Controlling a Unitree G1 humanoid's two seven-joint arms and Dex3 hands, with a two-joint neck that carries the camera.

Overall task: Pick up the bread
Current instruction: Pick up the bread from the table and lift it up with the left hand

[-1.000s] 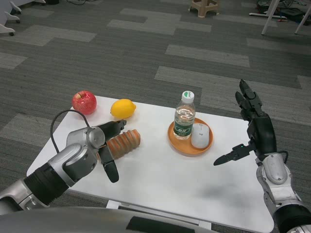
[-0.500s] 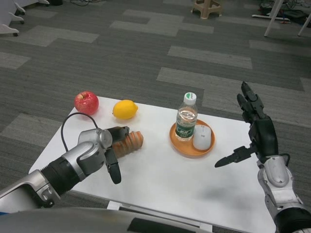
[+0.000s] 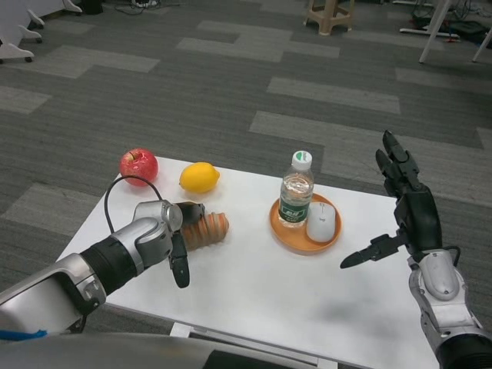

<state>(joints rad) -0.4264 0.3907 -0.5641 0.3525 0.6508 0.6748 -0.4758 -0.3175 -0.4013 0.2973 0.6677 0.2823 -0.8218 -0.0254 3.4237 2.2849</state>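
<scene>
The bread (image 3: 207, 229), a ridged brown roll, lies on the white table (image 3: 254, 292) left of centre. My left hand (image 3: 178, 231) is at the roll's left end. Its dark fingers (image 3: 189, 209) lie along the far side of the roll, and the thumb (image 3: 181, 269) points down toward the near edge, apart from the bread. The roll rests on the table, not lifted. My right hand (image 3: 406, 215) is raised over the table's right side, fingers spread, holding nothing.
A red apple (image 3: 138, 166) and a yellow lemon (image 3: 200, 177) sit at the far left edge. An orange plate (image 3: 292, 235) holds a water bottle (image 3: 296, 191) and a white mouse (image 3: 322, 223). Grey carpet surrounds the table.
My left forearm has stretched out further, and the hand now sits smaller and closer against the bread's left end. The view has shifted slightly. The right hand has barely moved.
</scene>
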